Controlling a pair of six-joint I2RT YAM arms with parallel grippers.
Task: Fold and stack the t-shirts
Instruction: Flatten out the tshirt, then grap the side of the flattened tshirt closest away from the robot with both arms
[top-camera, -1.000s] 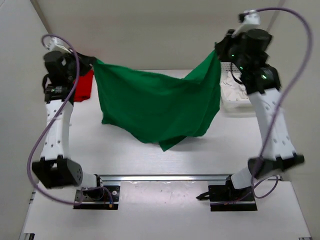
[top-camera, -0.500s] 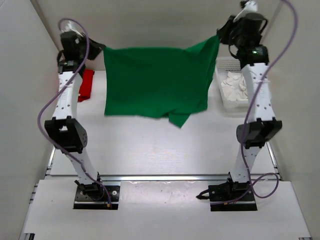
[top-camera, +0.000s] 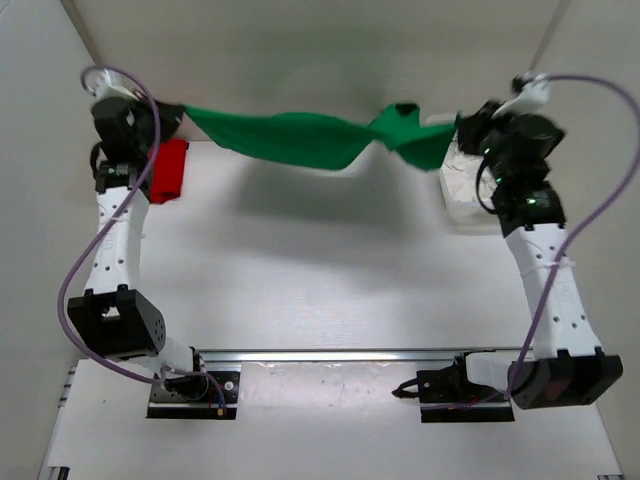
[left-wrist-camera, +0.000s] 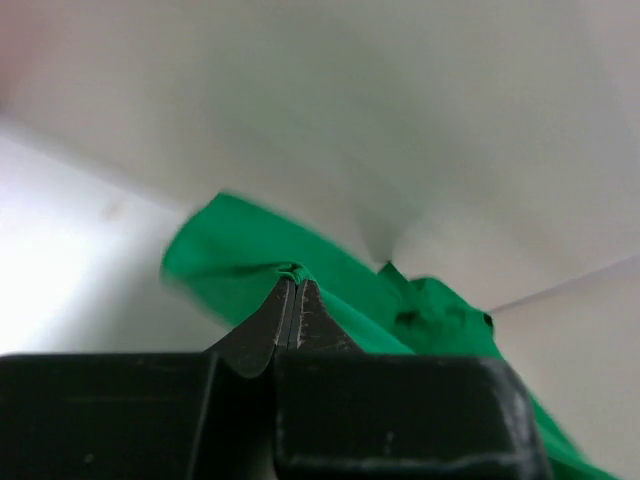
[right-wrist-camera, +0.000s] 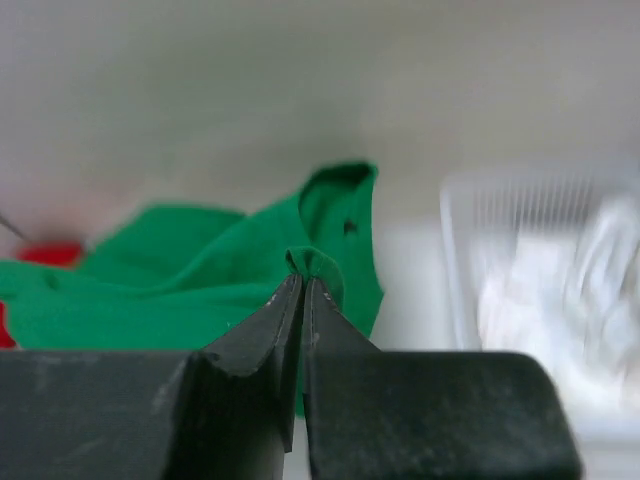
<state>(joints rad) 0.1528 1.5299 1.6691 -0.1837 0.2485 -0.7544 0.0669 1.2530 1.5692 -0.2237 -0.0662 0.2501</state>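
We hold the green shirt (top-camera: 300, 140) up in the air by two corners. The left gripper (top-camera: 176, 114) is pressed shut on one corner, far across from the white basket (top-camera: 462, 216). The right gripper (top-camera: 456, 130) is pressed shut on the other corner, just beside the basket.

A moment ago the shirt hung straight down like a curtain. Now it has swung up and away from us, and from above it looks like a thin, wavy strip. The right gripper has dropped lower too.

We think this is a flick to throw the shirt out flat, so it can land smooth and be folded. No fold is made in it yet.

The red shirt (top-camera: 168, 170) lies far across from the basket. The white shirt (top-camera: 463, 180) sits inside the basket.
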